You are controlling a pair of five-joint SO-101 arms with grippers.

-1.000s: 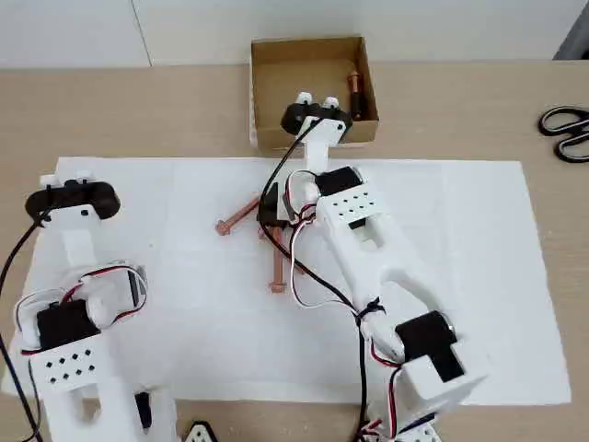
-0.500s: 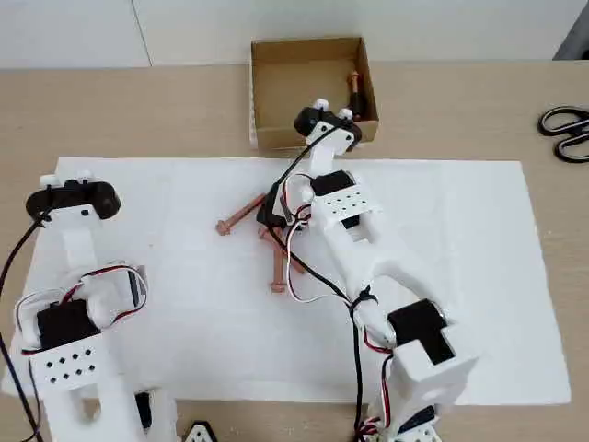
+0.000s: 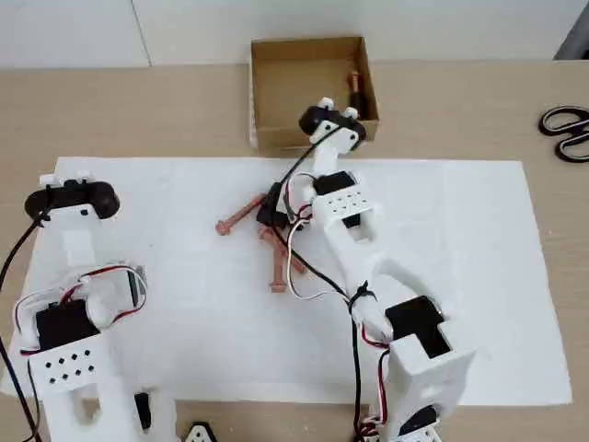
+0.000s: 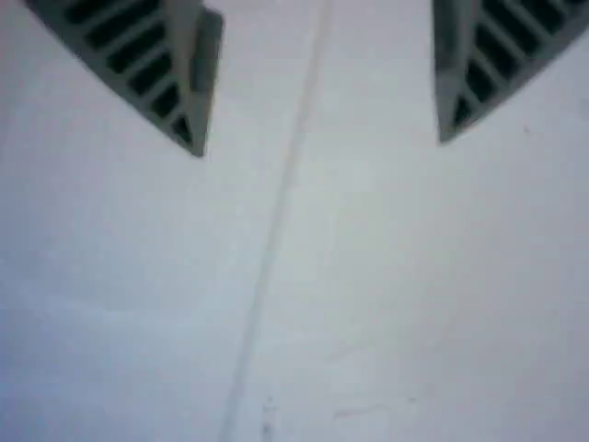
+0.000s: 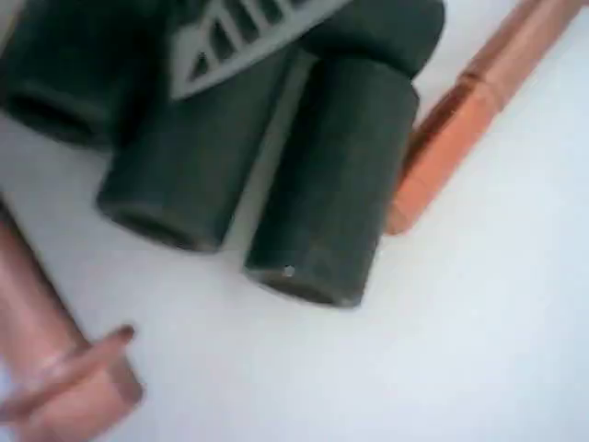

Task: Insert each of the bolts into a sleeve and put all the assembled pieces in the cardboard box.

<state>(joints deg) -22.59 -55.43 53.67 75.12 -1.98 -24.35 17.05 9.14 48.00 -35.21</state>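
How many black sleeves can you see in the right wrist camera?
3. Side by side on the paper: one sleeve beside a copper bolt, a middle sleeve, and a partly cut-off sleeve. More may be hidden.

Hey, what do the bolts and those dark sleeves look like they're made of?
Bolts: copper-coloured metal, judging by the smooth, softly shiny surface and flanged head. Sleeves: matte dark material, probably plastic or rubber; the dull look leaves it open.
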